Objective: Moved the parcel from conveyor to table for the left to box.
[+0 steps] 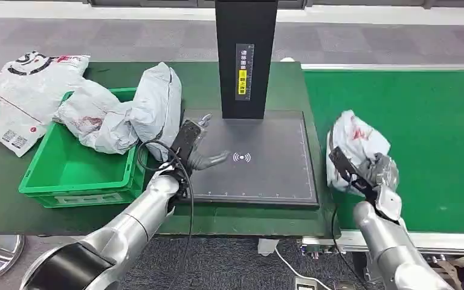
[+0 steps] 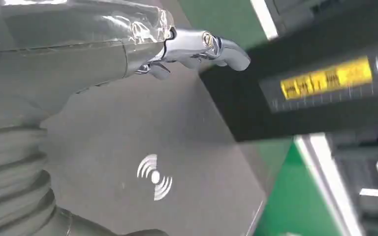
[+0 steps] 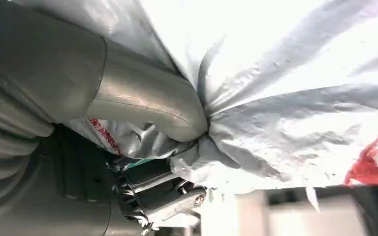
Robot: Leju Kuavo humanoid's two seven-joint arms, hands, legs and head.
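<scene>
Closest to the head camera, two silver arms reach up from below. At the end of the right arm, the right hand (image 1: 371, 175) grips a crumpled white parcel (image 1: 356, 148) on the green conveyor (image 1: 435, 121); the right wrist view shows the thick thumb (image 3: 152, 108) pressed into a gathered fold of the plastic, with the darker fingers (image 3: 162, 191) closed in on the other side of the fold. Most of the parcel lies just beyond that hand, and red print shows on its skin. Whether it rests on the belt or is lifted off it cannot be told.

Well to the left of that hand, the left hand (image 1: 194, 148) hovers over the near left part of a dark scanner pad (image 1: 266, 175) on the desk (image 1: 0, 187). Its fingers (image 2: 216, 46) are spread and hold nothing. A white wave symbol (image 1: 241, 157) lies on the pad just to the right of this hand, and a black post (image 1: 246, 57) with a yellow label stands beyond it. Left of the left hand sits a green crate (image 1: 72, 172) with grey parcels (image 1: 127, 112) heaped on its far rim. Another white mailer bag (image 1: 24, 96) lies on the far left of the desk.
</scene>
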